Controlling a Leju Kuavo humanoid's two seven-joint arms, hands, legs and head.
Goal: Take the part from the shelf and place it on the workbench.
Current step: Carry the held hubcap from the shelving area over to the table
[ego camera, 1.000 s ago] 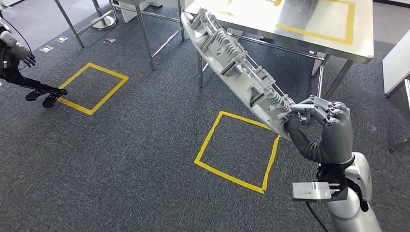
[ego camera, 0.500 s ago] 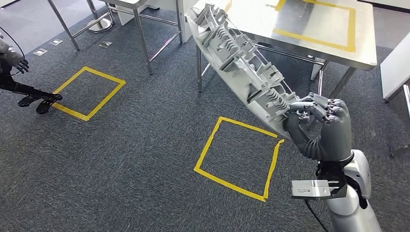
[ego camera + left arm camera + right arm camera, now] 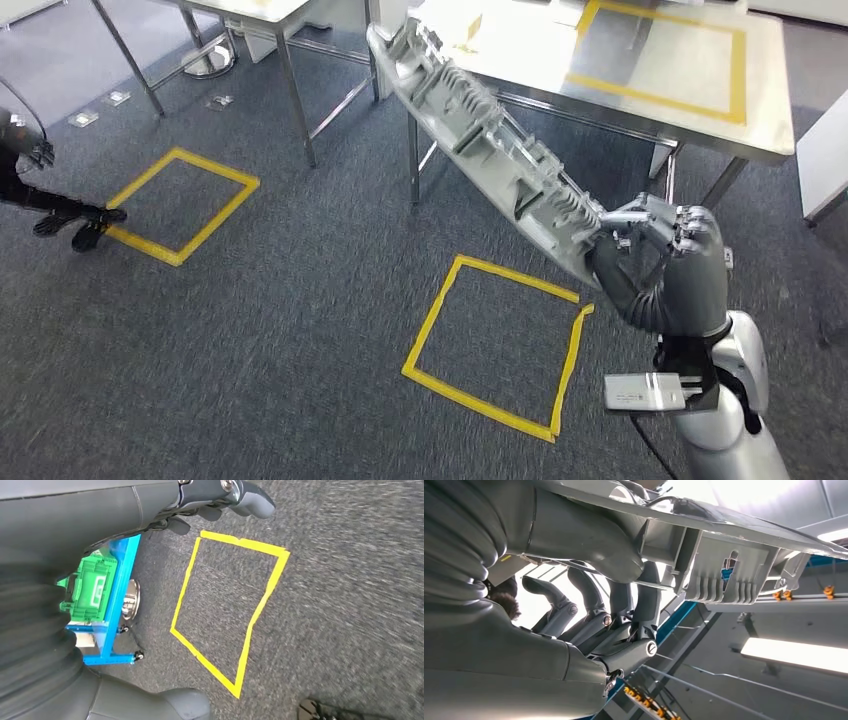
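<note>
The part (image 3: 490, 150) is light grey, with rows of ribs seen along it. The right hand (image 3: 672, 262) is dark grey, and the arm behind it is silver. The left hand (image 3: 220, 500) is dark grey too. The workbench (image 3: 520, 50) is shiny silver metal, and a yellow tape square (image 3: 668, 55) is marked on its top. The carpet (image 3: 280, 330) is dark grey and speckled. Two yellow tape squares (image 3: 495, 345) are marked on it. A blue frame (image 3: 117, 595) with a bright green box (image 3: 92, 587) is seen over the carpet.

Parts: one — long grey part (image 3: 490, 150)
Workbenches: two workbenches (image 3: 520, 60)
Yellow floor squares: two — near square (image 3: 495, 340), far square (image 3: 180, 205)
</note>
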